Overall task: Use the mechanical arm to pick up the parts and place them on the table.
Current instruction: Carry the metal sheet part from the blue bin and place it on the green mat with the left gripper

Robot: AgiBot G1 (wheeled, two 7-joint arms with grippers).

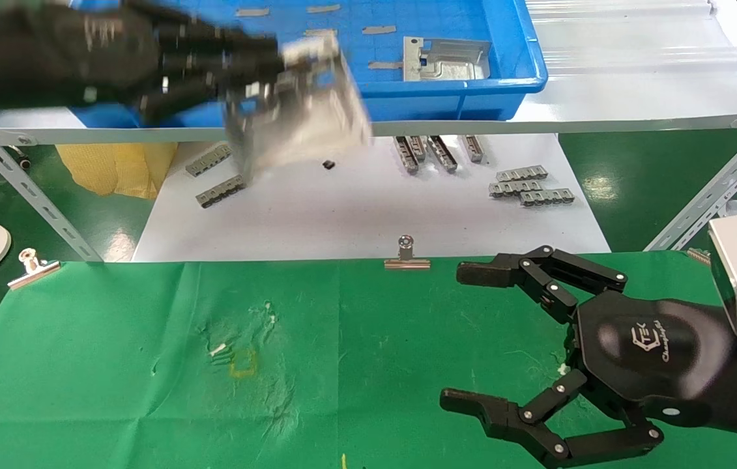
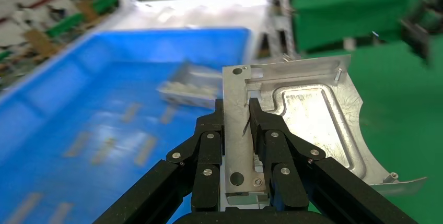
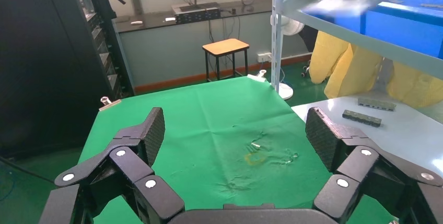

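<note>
Black linkage fingers (image 2: pixel 259 130) of the left gripper (image 2: pixel 236 117) are being clamped on a shiny silver stamped plate (image 2: pixel 308 119) over the blue plastic tray's (image 1: pixel 505 78) front edge (right gripper (image 1: pixel 466 339) is being held open near the green cloth table's (image 1: pixel 146 365) right edge).

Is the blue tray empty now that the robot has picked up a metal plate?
No: one silver plate still lies in the blue tray, with small grey tabs, while the left gripper holds another plate.

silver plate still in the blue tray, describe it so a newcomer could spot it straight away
Find the blue plastic tray on the white shelf at the back. Near its front right corner lies a shiny silver stamped sheet-metal plate, flat on the tray floor. Unlike the small flat grey tabs around it, it is large, roughly square, embossed, and no hand holds it.
</note>
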